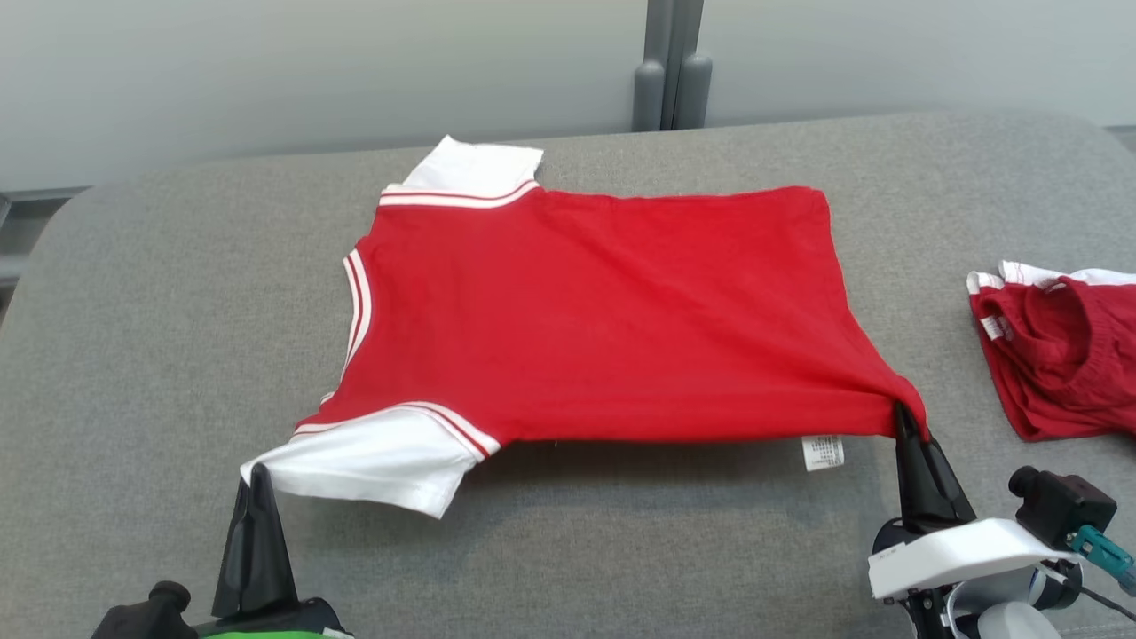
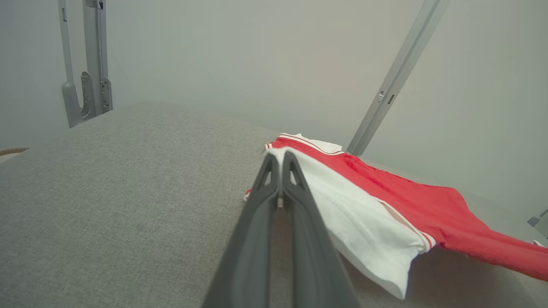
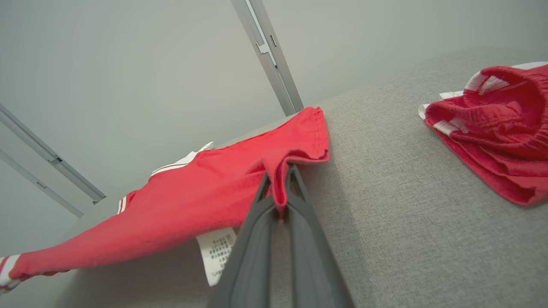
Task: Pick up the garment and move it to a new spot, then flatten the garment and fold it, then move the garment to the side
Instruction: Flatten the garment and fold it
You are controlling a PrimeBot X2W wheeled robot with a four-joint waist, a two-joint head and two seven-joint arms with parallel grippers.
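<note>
Head view: we see the red garment [image 1: 586, 319] spread over the grey padded surface [image 1: 133, 355] and stretched between our two grippers. The left gripper [image 1: 257, 475] has its fingers pressed together on the outer corner of the near white sleeve [image 1: 373, 461], which hangs clear of the surface just to the right of the fingertips. The right gripper [image 1: 902, 417] is pinched on the near hem corner, the red cloth drawn to a point at its tips. A white care label [image 1: 823, 453] hangs from the hem just left of the right gripper. The garment's far edge rests on the surface well beyond both grippers. A second red garment [image 1: 1061, 355] lies crumpled to the right of the right gripper, apart from it.

Left wrist view: our two dark fingers meet with no gap, and the sleeve's edge sits right at their tips. From there the white cloth runs away to the right, off the surface with shadow beneath, and the red body follows beyond it. A grey metal post [image 2: 398, 77] rises behind the garment.

Right wrist view: a fold of red hem is clamped between our fingers. The garment stretches away to the left of them, raised, with the care label dangling beside the fingers. The second red garment lies on the surface up and to the right.
</note>
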